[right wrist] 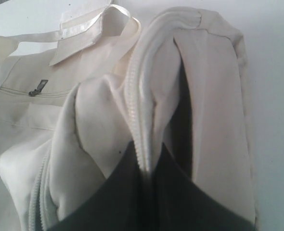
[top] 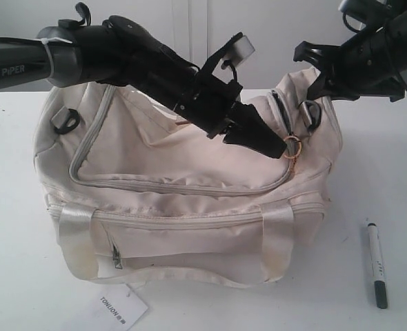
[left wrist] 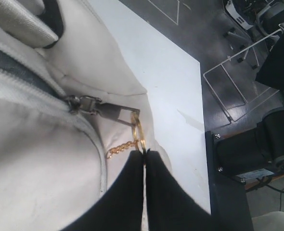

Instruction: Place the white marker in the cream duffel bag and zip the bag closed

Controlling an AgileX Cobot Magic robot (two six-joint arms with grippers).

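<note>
The cream duffel bag [top: 190, 200] stands in the middle of the white table. My left gripper [top: 286, 148] reaches across its top and is shut on the gold key-ring zipper pull [left wrist: 137, 127], which hangs from the zipper slider [left wrist: 84, 103] near the bag's right end. The left gripper [left wrist: 145, 153] pinches the ring's lower edge. My right gripper [top: 319, 74] is shut on the bag's upper right end, clamping the zipper edge [right wrist: 142, 110] between its jaws [right wrist: 149, 161]. The white marker [top: 376, 258] lies loose on the table to the right of the bag, dark cap toward the front.
A white paper tag [top: 117, 309] lies at the bag's front. Satin handle straps [top: 276, 238] hang down the front, beside a small side-pocket zipper [top: 116, 258]. The table edge [left wrist: 200, 120] runs close beyond the bag, with a black robot base [left wrist: 248, 154] below.
</note>
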